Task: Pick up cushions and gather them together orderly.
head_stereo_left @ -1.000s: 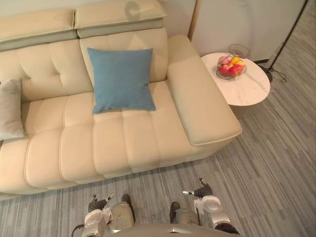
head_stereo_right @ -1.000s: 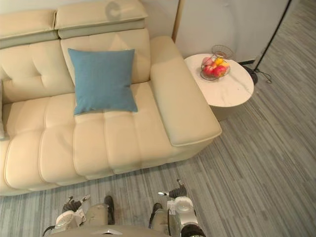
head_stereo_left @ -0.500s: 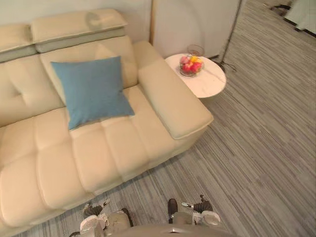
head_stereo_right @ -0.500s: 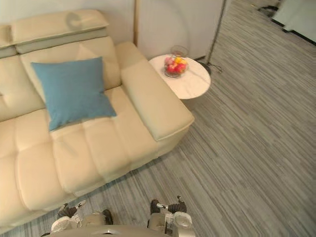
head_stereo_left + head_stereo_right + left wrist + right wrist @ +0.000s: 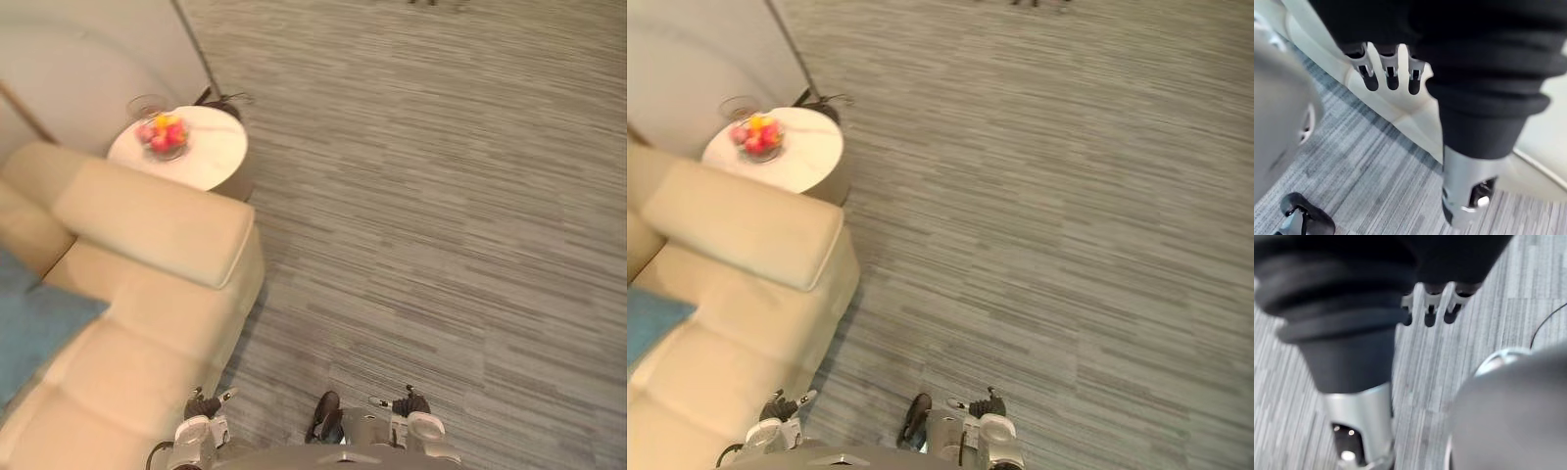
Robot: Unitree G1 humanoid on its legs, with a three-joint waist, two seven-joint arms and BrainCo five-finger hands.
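A blue cushion (image 5: 29,333) lies on the cream sofa (image 5: 147,225), cut off by the left edge of the eye views. My left hand (image 5: 201,406) hangs low beside the sofa's front corner, well apart from the cushion. In its wrist view the fingers (image 5: 1389,73) are straight and hold nothing, with the sofa's base behind them. My right hand (image 5: 407,403) hangs low over the grey carpet. Its fingers (image 5: 1430,308) are relaxed and empty in the right wrist view.
A round white side table (image 5: 201,162) stands past the sofa's armrest and carries a wire bowl of fruit (image 5: 162,132). A thin dark lamp pole (image 5: 194,49) rises behind the table. Grey striped carpet (image 5: 441,215) spreads across the right.
The camera has swung to the right, so the sofa, blue cushion and side table have slid to the left edge. Both hands still hang low and empty.
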